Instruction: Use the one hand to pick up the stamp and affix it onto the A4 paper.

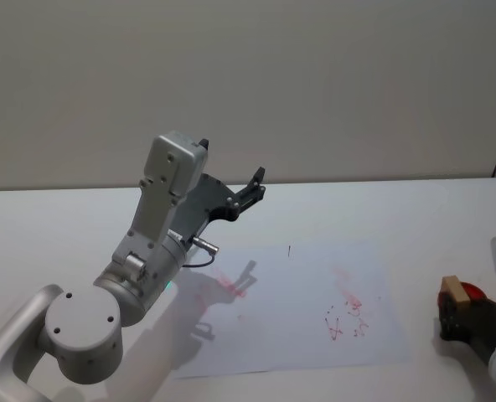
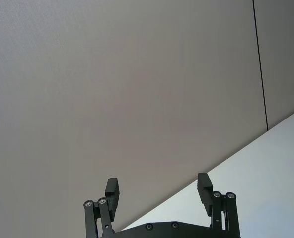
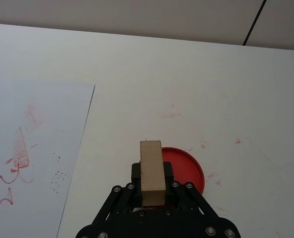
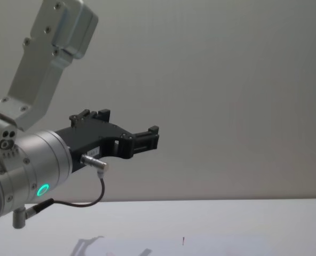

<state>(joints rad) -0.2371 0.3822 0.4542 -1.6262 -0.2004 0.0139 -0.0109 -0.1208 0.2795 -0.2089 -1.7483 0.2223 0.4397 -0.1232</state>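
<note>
The stamp [image 3: 152, 171], a light tan wooden block, is clamped between the black fingers of my right gripper [image 3: 152, 184]. In the head view the stamp [image 1: 455, 289] and right gripper [image 1: 464, 316] sit at the table's right edge, just right of the A4 paper [image 1: 290, 310]. The white sheet carries faint red marks, and its right edge runs left of the stamp in the right wrist view. My left gripper [image 1: 252, 188] hangs raised above the table's left side, open and holding nothing, aimed at the wall [image 2: 159, 191] [image 4: 147, 140].
A round red ink pad [image 3: 189, 166] lies right behind the stamp, also seen as the red pad [image 1: 474, 293] in the head view. Red smudges dot the white table [image 3: 226, 99] around it. The silver left arm [image 1: 147, 251] looms over the paper's left part.
</note>
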